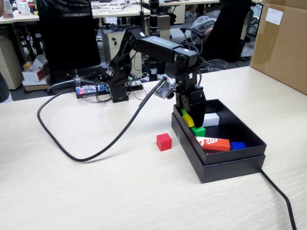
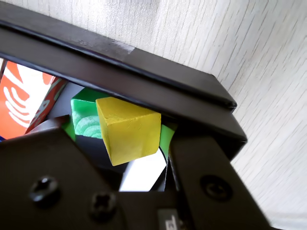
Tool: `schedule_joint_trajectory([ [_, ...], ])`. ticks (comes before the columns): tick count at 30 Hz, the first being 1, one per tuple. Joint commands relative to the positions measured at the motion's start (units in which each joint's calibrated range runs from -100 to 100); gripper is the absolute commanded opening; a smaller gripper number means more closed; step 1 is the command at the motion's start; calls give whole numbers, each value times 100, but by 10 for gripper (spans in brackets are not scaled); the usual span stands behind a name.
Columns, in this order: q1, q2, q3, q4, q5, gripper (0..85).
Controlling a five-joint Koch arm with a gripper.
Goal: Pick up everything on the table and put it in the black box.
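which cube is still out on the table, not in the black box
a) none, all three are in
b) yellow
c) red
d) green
c: in the fixed view the red cube sits on the table beside the black box, while the green cube lies inside it and the yellow cube is at the fingers over the box.

Behind the beige desk (image 1: 96, 191) stand black office chairs (image 1: 67, 33); a brown carton (image 1: 283, 43) sits on its right; white desks (image 1: 120, 9) lie farther back.

several cubes (image 1: 164, 142), one black box (image 1: 230, 165)
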Motion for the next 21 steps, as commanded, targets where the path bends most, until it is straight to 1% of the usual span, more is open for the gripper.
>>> schedule_joint_trajectory([
  [1, -15, -625, 432, 56, -29, 352],
  [6, -5, -1658, 1294, -160, 20, 352],
  [13, -107, -2507, 1258, -169, -20, 352],
  [15, -190, -2633, 1158, -255, -63, 362],
  [16, -244, -2679, 1067, -273, -93, 386],
  [20, -493, -2736, 795, -298, -215, 395],
  [21, -547, -2736, 695, -290, -239, 410],
])
